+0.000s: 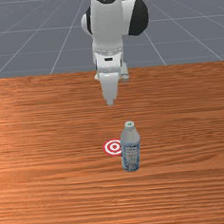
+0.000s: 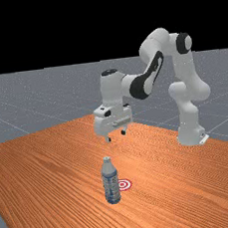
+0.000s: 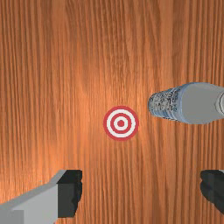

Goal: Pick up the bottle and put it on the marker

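High above the table, the gripper (image 1: 110,103) hangs behind the bottle (image 1: 130,150) in the front view. From the far view, the gripper (image 2: 116,136) is above and beyond the upright bottle (image 2: 111,182), its two fingers apart. The red-and-white ringed marker (image 1: 114,147) lies flat just left of the bottle in the front view, its edge partly covered by it; the far view has the marker (image 2: 123,184) just right of the bottle. In the wrist view the open gripper (image 3: 141,192) has nothing between its fingers, and the marker (image 3: 121,123) and bottle (image 3: 192,104) stand apart.
The orange-brown wooden table (image 1: 49,138) surrounds bottle and marker on all sides. The arm's base (image 2: 191,135) stands at the table's far side in the far view.
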Robot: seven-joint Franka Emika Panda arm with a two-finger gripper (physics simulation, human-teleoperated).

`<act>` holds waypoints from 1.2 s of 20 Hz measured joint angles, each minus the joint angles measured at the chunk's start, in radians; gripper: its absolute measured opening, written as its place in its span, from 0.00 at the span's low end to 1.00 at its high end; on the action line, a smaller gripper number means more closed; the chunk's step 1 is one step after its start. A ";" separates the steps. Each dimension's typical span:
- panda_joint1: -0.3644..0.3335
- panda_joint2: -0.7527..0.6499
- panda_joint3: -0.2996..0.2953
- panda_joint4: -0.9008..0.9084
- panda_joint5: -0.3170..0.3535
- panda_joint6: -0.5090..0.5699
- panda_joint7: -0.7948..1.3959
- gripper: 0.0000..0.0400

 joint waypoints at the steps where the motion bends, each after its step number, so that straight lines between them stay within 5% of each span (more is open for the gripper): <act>1: -0.012 0.074 0.010 0.145 0.044 -0.148 -0.035 1.00; 4: -0.011 0.217 0.010 0.387 0.045 -0.307 -0.035 1.00; 6: -0.009 0.161 0.006 0.265 0.048 -0.131 -0.007 1.00; 8: 0.007 0.182 -0.007 0.297 -0.003 -0.144 0.001 1.00; 17: -0.025 0.183 0.011 0.295 0.058 -0.139 -0.053 1.00; 24: -0.011 0.186 -0.002 0.295 0.022 -0.138 -0.028 1.00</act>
